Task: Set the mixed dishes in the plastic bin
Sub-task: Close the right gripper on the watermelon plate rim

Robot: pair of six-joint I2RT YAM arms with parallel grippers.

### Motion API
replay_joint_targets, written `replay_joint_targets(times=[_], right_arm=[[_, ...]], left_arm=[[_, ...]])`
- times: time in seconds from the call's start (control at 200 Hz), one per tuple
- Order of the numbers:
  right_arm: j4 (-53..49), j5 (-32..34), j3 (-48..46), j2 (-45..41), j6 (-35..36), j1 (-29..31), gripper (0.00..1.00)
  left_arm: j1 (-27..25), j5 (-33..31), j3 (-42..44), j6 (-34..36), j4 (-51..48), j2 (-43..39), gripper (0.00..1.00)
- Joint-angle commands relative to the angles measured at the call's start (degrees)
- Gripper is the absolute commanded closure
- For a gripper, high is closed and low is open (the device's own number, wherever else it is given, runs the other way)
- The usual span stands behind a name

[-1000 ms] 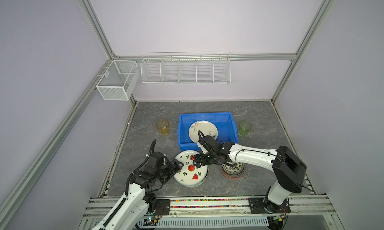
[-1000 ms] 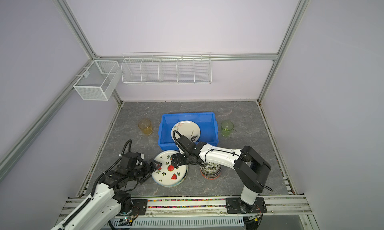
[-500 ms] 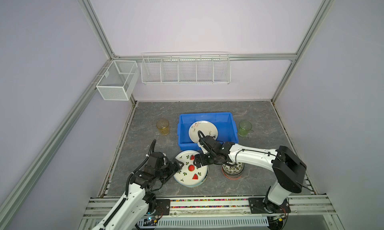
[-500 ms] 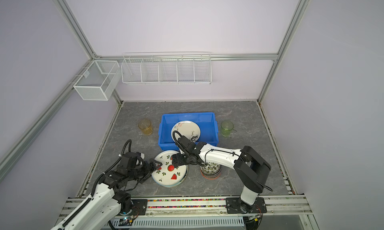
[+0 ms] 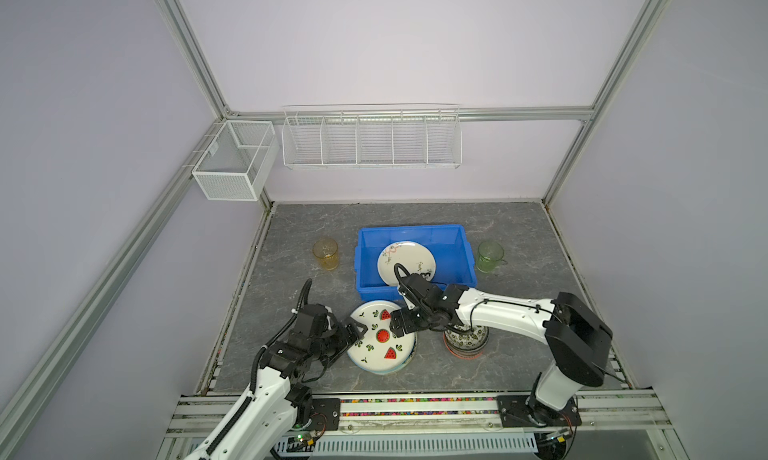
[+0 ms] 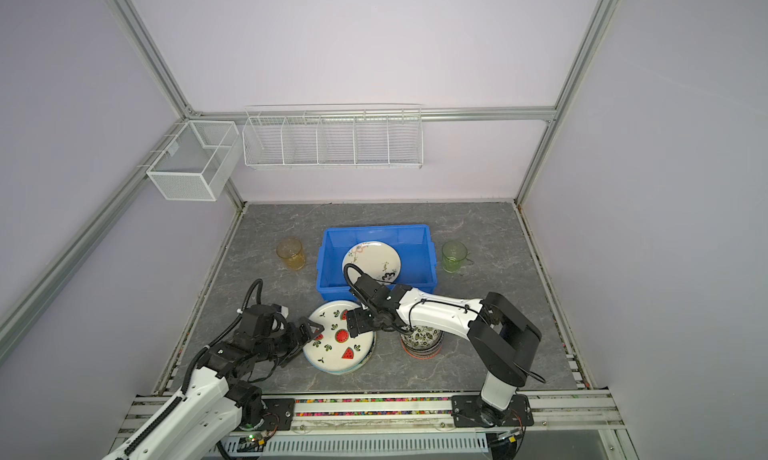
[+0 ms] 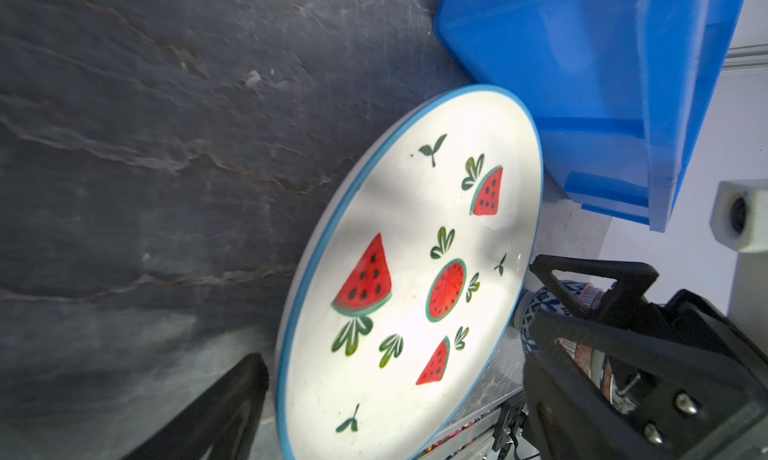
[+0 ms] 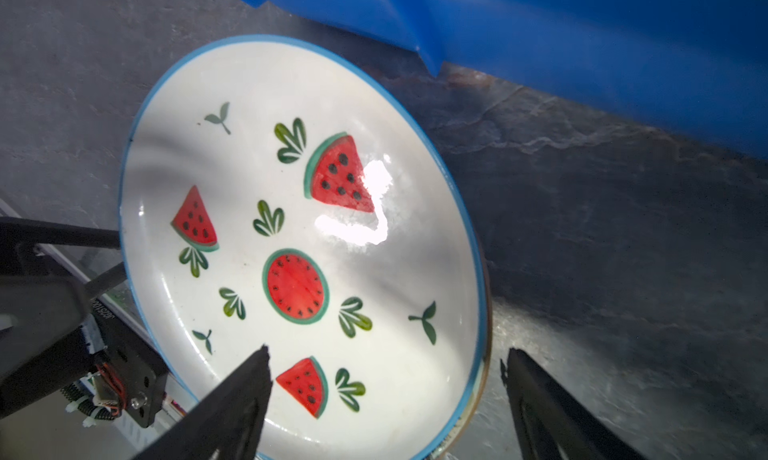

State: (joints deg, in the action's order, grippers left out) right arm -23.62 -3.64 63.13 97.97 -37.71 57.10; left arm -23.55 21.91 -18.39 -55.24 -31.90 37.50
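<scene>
Left claw (image 5: 354,332) spread, at left rim of watermelon plate (image 5: 380,346). Right claw (image 5: 397,324) spread, straddling opposite rim: one finger over plate face, one outside. Neither pinches it. Plate lies on another plate on table (image 5: 519,238), just before blue bin (image 5: 368,265). Cream plate (image 5: 405,260) inside bin. Amber cup (image 5: 325,253) and green cup (image 5: 490,256) flank bin. Stacked patterned bowls (image 5: 465,341) under right arm.

Pale lilac walls (image 5: 374,42), aluminium frame rails (image 5: 519,114), grey veined tabletop (image 5: 415,217). Long wire basket (image 5: 371,140) on back wall, small mesh basket (image 5: 232,163) left.
</scene>
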Motion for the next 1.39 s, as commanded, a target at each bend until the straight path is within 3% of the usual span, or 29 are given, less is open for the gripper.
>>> replay_joint_targets(times=[0.0,0.61,0.87,1.39], right_arm=[[1.5,-2.6,1.2,2.1,-0.8,0.4,0.1],[6.5,-8.2,0.7,2.9,-2.4,0.6,0.1],[9.1,-11.8,0.8,4.7,-3.0,0.7,0.1],[8.1,-11.7,2.0,6.3,-2.5,1.0,0.09]], left_arm=[[-0.2,-1.1,0.6,0.0,-1.1,-1.1,0.04],[-0.2,-0.3,0.6,-1.0,-1.1,-2.7,0.08],[-0.2,-0.1,0.6,-1.3,-0.9,-3.1,0.16],[-0.2,1.2,0.6,-3.7,0.2,-6.7,0.37]])
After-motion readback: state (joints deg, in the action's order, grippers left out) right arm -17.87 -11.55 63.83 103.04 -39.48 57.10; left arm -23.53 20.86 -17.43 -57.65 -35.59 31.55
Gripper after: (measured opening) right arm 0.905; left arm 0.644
